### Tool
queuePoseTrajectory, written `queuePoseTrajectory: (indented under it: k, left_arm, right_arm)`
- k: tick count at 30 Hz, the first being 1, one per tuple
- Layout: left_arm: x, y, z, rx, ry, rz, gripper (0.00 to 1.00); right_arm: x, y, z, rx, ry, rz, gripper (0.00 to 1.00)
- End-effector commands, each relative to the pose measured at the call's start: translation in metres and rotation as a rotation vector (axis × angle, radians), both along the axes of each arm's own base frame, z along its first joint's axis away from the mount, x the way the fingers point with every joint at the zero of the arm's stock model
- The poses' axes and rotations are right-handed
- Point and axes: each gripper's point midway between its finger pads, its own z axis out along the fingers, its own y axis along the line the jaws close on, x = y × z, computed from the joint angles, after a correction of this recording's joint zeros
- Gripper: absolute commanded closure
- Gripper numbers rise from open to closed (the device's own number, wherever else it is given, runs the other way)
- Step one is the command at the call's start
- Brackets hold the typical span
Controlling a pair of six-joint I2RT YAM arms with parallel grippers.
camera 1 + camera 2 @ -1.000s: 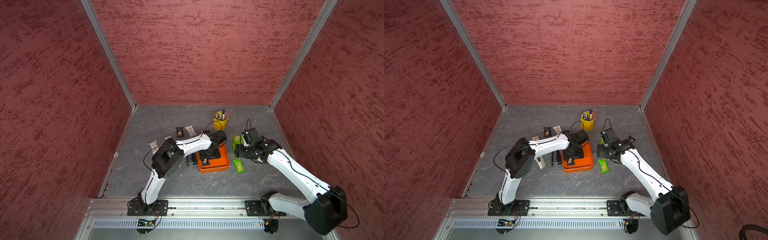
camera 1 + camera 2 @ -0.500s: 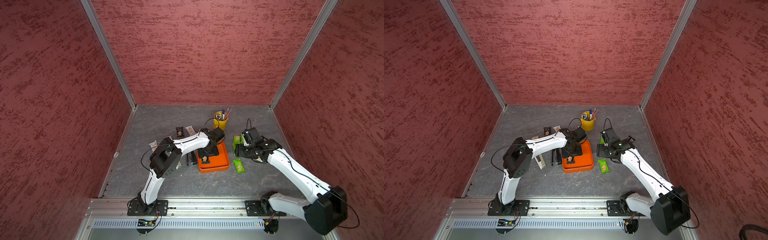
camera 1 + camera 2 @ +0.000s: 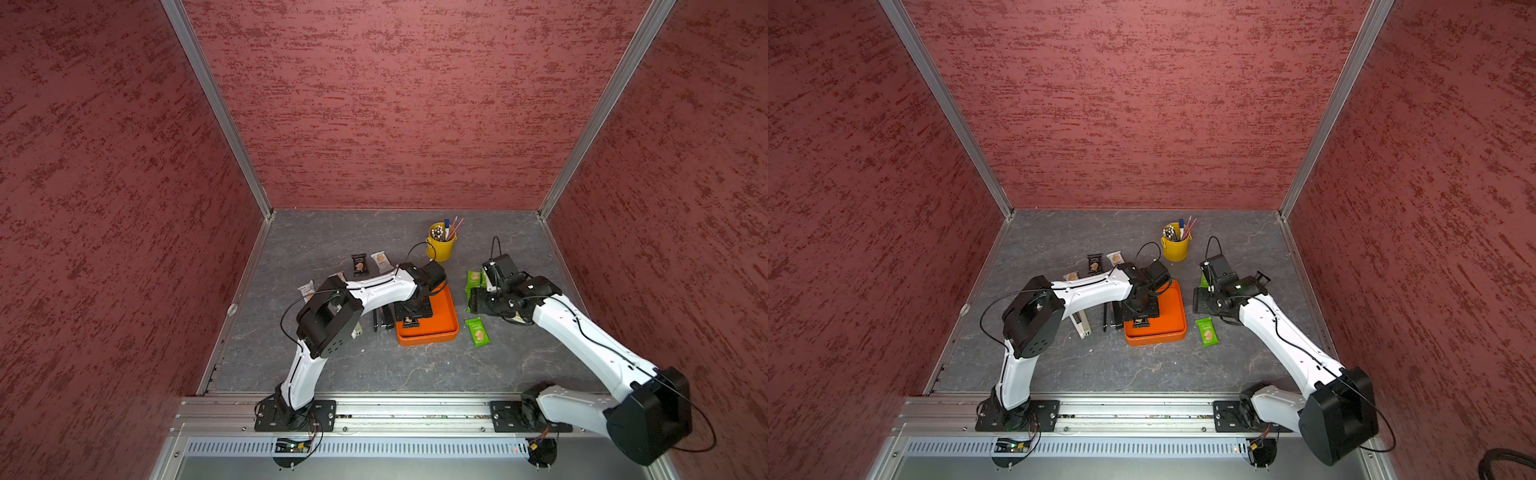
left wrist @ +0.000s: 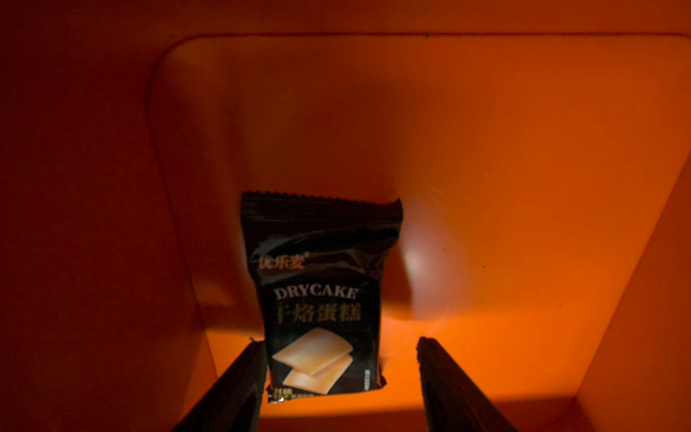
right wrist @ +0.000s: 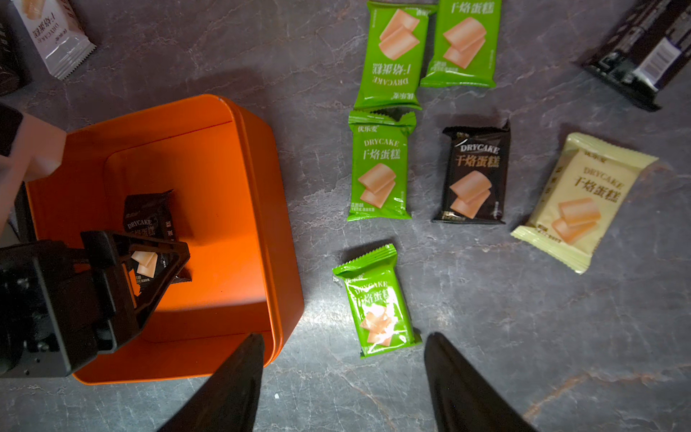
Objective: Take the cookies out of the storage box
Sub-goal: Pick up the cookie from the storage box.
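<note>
Down inside the storage box (image 5: pixel 288 262), straddling the lone black cookie packet (image 4: pixel 318 284) with the left gripper (image 4: pixel 340 340) partly open, one finger (image 4: pixel 239 385) touching its edge, the other apart; beside the box, hanging wide open and empty with the right gripper (image 5: pixel 344 334) above green, black and cream cookie packets (image 5: pixel 379 172) on the table (image 5: pixel 504 336).

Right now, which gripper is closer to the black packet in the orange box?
Left. The left gripper straddles the black packet inside the orange box; the right gripper hangs outside the box, near a green packet.
</note>
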Motion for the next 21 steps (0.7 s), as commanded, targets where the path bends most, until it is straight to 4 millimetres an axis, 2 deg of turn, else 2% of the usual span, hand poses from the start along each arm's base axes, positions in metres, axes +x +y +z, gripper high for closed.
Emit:
queuePoseTrajectory:
  k: [1,7,14,21]
  left_arm:
    - [0.004,-0.004,-0.011,0.004,-0.018,-0.021,0.37]
    - [0.005,-0.006,-0.02,0.001,-0.012,-0.03,0.4]
    - [0.004,-0.007,-0.026,0.003,0.001,-0.034,0.37]
    - [0.005,-0.007,-0.023,-0.004,-0.008,-0.033,0.54]
  right_arm:
    - [0.006,-0.003,0.01,-0.001,-0.012,-0.021,0.27]
    - [0.008,-0.003,0.012,-0.01,-0.007,-0.022,0.27]
    - [0.01,-0.002,0.014,-0.007,-0.009,-0.024,0.28]
    - [0.009,-0.003,0.015,-0.007,-0.014,-0.027,0.28]
